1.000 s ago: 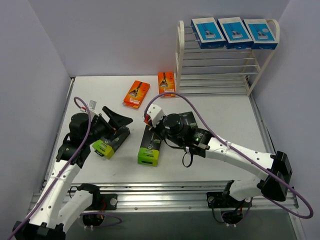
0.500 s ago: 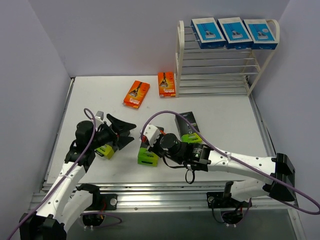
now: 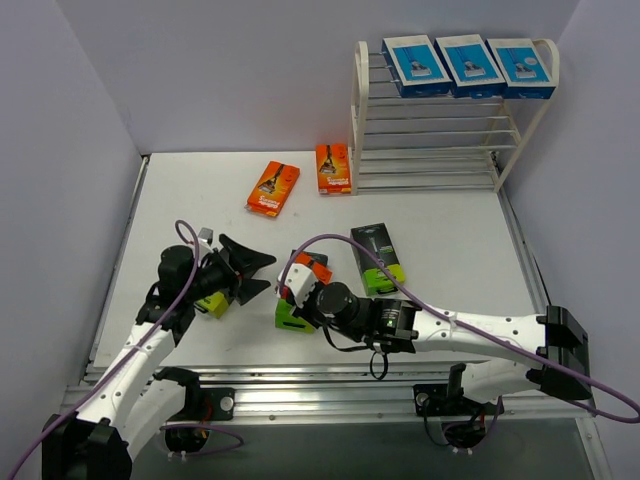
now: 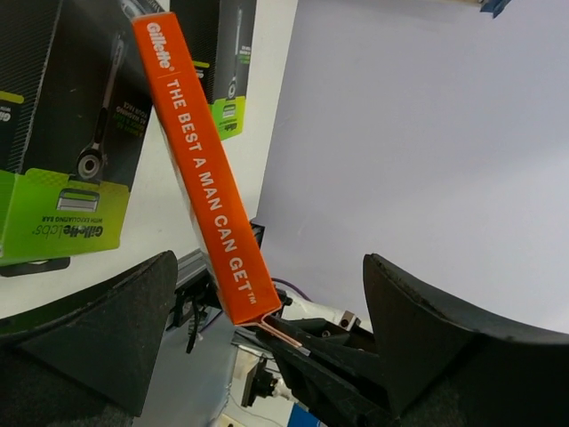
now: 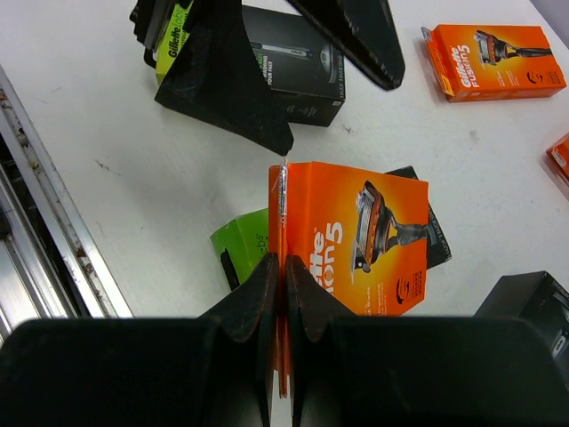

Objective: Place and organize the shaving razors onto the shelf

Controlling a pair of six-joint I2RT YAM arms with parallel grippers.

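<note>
My right gripper (image 5: 284, 267) is shut on the thin edge flap of an orange razor pack (image 5: 356, 236), holding it upright above a black pack with a lime-green end (image 3: 290, 317). My left gripper (image 3: 252, 270) is open wide, just left of that orange pack (image 4: 200, 169) with its jaws facing it; nothing touches its fingers (image 4: 89, 329). A second black-and-green pack (image 3: 209, 301) lies under the left wrist and a third (image 3: 377, 258) right of centre. Two orange packs (image 3: 273, 188) (image 3: 333, 167) lie further back. The shelf (image 3: 362, 110) carries three blue packs (image 3: 470, 64) on its top tier.
The lower tiers of the shelf (image 3: 430, 150) hold nothing. Grey walls close in the table on the left, back and right. A metal rail (image 3: 330, 380) runs along the near edge by the arm bases. The right arm's purple cable (image 3: 400, 275) arcs over the third black pack.
My right gripper has carried the orange pack nearer and left, uncovering the black pack right of centre. My left gripper has swung right to face it, still open.
</note>
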